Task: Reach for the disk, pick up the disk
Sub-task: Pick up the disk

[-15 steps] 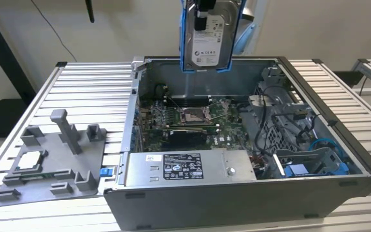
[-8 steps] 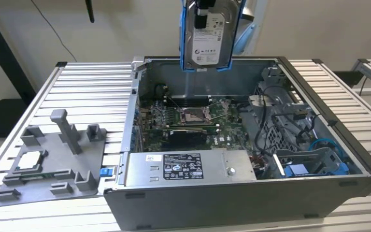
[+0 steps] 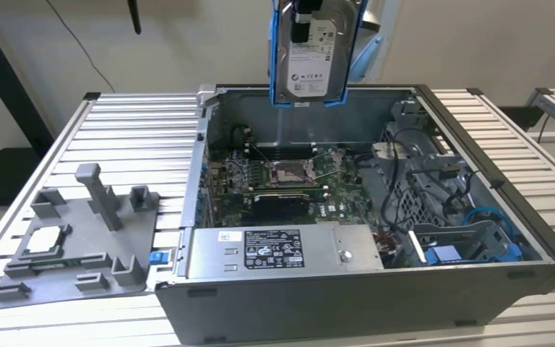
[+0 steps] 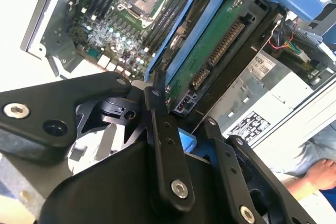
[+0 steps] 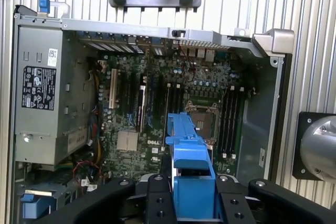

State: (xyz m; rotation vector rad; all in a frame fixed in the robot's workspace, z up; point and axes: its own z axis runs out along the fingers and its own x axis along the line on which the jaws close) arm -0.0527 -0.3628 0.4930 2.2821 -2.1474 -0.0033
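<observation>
The disk (image 3: 314, 54), silver-grey with a white label and a bright blue bracket, hangs upright high above the open computer case (image 3: 355, 303) in the exterior view. My gripper (image 3: 306, 13) comes down from the top edge and is shut on its upper end. In the second wrist view the black fingers (image 4: 160, 129) clamp the disk (image 4: 210, 51), whose green circuit board and connector face the camera. The first wrist view looks down along the blue bracket (image 5: 188, 145), held between the fingers of my gripper (image 5: 191, 190), over the motherboard (image 5: 157, 103).
A grey plastic fixture (image 3: 84, 246) holding a small square silver chip (image 3: 46, 238) lies on the slatted aluminium table (image 3: 133, 137) at the exterior view's left. Inside the case are the power supply (image 3: 277, 249), cables and a blue bay piece (image 3: 446, 254). A person's hand (image 4: 316, 174) shows beside the case.
</observation>
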